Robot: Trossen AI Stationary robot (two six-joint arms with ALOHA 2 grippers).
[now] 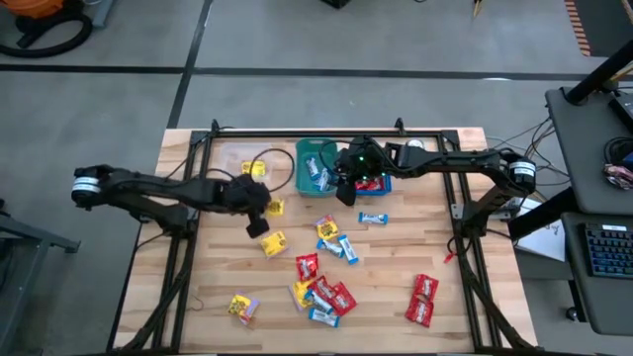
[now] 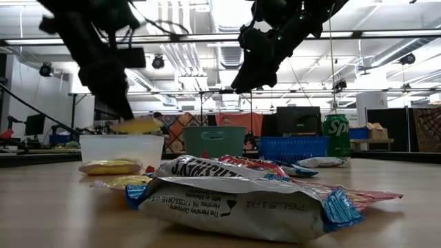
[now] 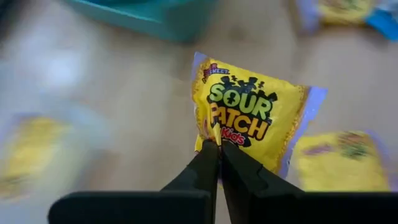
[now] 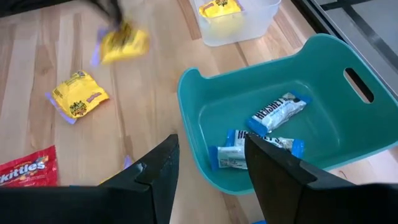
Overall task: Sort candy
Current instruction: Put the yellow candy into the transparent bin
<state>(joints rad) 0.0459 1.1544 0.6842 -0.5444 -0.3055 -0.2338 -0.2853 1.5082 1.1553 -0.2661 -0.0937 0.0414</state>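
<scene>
Red, yellow, blue candy [image 1: 322,290] scattered tabletop

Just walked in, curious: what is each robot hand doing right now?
Left hand: closed on a yellow candy.
Right hand: open, empty, over the teal bin.

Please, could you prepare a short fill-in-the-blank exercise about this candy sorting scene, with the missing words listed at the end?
1. The left gripper is shut on a ____ Sour Patch Kids packet.
2. The right gripper is open and empty, above the ____ bin with blue-and-white candies.
3. The clear tub already holds a ____ candy.
4. In the low view, a green ____ stands behind the blue basket.

Missing words: yellow; teal; yellow; can
</scene>
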